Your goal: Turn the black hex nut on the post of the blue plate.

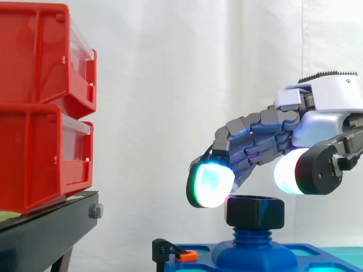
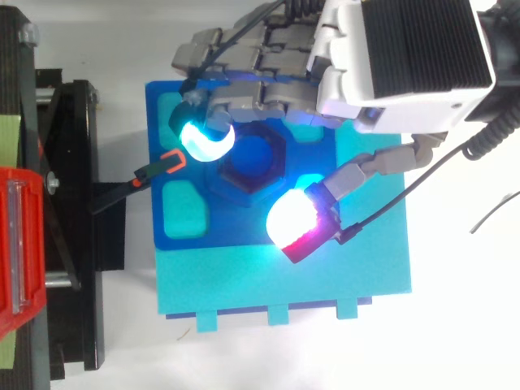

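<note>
Black hex nut [image 1: 254, 211] sits upright on the threaded blue post [image 1: 253, 233] at the centre of the blue plate [image 2: 162, 106], with post thread visible below it in the side view. Fingertips [image 1: 211, 182] glow cyan-white. The lit pad hangs at the nut's upper edge on the side toward the bins, and contact there cannot be resolved. Thumb pad [image 1: 288, 171] glows white with a red rim in the top view. It is on the opposite side of the nut and slightly above its top face. Fingers are bent downward and held apart from the thumb, flanking the nut and not clamped on it. The hand [image 2: 406, 49] reaches in from the right of the side view, palm over the far part of the plate. The plate has teal recessed pockets and lies on a larger cyan sheet [image 2: 325, 276]. A small black clamp with an orange tip [image 2: 166, 165] grips the plate's edge nearest the stand. Two stacked red bins [image 1: 39, 107] sit on the black stand [image 1: 45, 226], well apart from the hand. A white curtain [image 1: 170, 85] hangs behind.
</note>
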`<state>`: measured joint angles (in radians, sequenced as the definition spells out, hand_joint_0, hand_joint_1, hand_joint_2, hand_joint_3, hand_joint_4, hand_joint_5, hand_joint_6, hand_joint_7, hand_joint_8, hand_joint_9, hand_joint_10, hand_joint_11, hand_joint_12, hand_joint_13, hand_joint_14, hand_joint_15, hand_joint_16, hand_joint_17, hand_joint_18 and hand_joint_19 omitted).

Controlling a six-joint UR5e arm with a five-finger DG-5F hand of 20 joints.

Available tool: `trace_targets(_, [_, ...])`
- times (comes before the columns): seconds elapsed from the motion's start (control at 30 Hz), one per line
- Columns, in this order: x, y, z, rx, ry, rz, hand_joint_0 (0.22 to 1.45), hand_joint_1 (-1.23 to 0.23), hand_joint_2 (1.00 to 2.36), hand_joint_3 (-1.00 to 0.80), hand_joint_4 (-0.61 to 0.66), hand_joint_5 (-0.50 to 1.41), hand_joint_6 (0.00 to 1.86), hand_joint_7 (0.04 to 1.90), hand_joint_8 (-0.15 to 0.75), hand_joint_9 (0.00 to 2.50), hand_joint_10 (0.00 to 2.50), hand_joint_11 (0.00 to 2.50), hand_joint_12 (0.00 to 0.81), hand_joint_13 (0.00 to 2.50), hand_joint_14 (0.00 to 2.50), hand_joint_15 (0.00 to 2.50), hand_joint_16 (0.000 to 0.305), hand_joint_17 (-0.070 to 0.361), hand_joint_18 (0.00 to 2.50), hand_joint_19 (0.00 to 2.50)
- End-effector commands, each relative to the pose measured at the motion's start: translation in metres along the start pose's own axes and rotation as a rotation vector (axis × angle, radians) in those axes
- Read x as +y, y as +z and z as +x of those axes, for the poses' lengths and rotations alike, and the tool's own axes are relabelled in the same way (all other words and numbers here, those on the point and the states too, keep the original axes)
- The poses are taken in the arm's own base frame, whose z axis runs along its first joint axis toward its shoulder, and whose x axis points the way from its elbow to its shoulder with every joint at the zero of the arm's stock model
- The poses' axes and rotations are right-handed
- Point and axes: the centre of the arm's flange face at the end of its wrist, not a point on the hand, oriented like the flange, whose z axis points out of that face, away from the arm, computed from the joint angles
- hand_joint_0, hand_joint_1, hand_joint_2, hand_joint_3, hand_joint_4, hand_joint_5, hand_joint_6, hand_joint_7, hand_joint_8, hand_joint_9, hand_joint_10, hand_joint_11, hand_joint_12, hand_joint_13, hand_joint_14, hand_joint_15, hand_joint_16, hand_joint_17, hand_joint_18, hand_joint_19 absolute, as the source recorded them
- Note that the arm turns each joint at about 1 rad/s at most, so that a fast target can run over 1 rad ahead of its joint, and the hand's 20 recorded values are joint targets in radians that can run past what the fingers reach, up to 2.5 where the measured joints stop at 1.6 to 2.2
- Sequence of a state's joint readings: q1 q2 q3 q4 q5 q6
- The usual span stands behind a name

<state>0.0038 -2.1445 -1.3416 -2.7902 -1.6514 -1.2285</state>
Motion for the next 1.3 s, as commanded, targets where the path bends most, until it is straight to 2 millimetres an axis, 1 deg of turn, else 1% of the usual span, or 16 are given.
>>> trace_targets(0.0, [-0.002,-0.002,0.000,0.009,-0.001,0.005,0.45,-0.51,1.00,-0.50,0.23,-0.20,0.50,0.99,0.267,0.29,0.00,0.09,0.361,0.38,0.01,0.17,0.060,0.135,0.35,0.56])
trace_targets(0.4, [-0.002,-0.010,-0.012,0.027,-0.010,0.018,0.45,-0.51,1.00,-0.50,0.23,-0.20,0.50,0.99,0.266,0.28,0.00,0.09,0.360,0.38,0.01,0.17,0.060,0.135,0.36,0.56])
trace_targets(0.87, [-0.002,-0.013,-0.011,0.051,-0.041,0.025,0.45,-0.51,1.00,-0.50,0.23,-0.20,0.50,0.99,0.266,0.28,0.00,0.09,0.360,0.38,0.01,0.17,0.060,0.134,0.36,0.56])
trace_targets(1.07, [0.000,-0.014,-0.018,0.040,-0.047,0.021,0.45,-0.51,1.00,-0.50,0.23,-0.20,0.50,1.00,0.268,0.29,0.00,0.10,0.361,0.38,0.01,0.17,0.059,0.134,0.35,0.56])
trace_targets(1.27, [0.001,-0.015,-0.020,0.046,-0.051,0.023,0.45,-0.51,1.00,-0.50,0.23,-0.20,0.50,0.99,0.268,0.29,0.00,0.09,0.360,0.38,0.01,0.17,0.060,0.134,0.36,0.56])
